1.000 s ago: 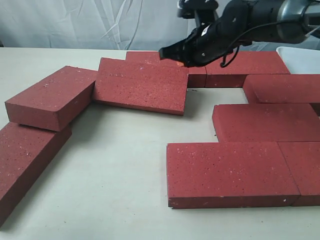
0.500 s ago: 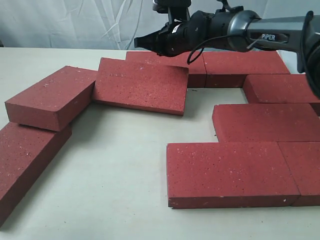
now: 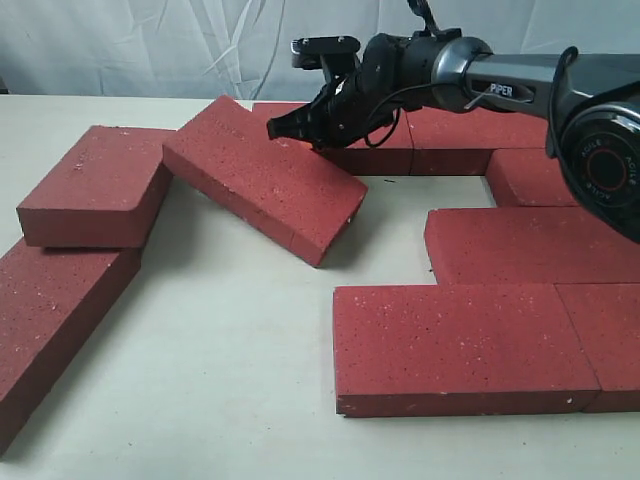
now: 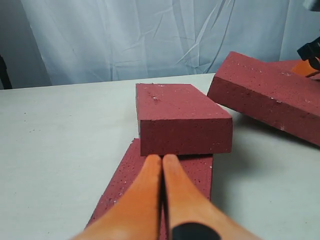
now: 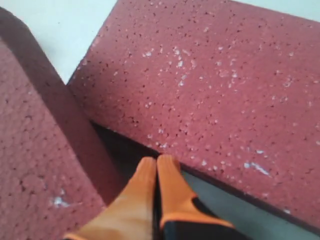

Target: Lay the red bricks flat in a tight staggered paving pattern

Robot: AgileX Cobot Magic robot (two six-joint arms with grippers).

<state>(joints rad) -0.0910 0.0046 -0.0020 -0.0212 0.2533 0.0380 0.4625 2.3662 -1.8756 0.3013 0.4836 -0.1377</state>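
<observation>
Several red bricks lie on the pale table [image 3: 220, 350]. Flat ones form rows at the right [image 3: 460, 345], [image 3: 535, 245] and along the back [image 3: 480, 130]. One brick [image 3: 265, 185] is tilted, its far edge raised by the back row. My right gripper [image 3: 285, 125] is shut and empty, its tips [image 5: 156, 161] wedged in the gap between this tilted brick [image 5: 30, 165] and a back brick [image 5: 215, 90]. At the left, a brick [image 3: 95, 185] rests on top of another [image 3: 50, 310]. My left gripper [image 4: 161, 157] is shut and empty, held level well short of the upper brick, pointing toward it.
A white curtain [image 3: 150, 50] hangs behind the table. The right arm [image 3: 520, 75] stretches from the far right across the back row of bricks. Bare table shows in the middle and along the front left.
My right gripper swept left along the back row and pushed the tilted brick, which swung round and slid forward. The upper brick at the left turned as well.
</observation>
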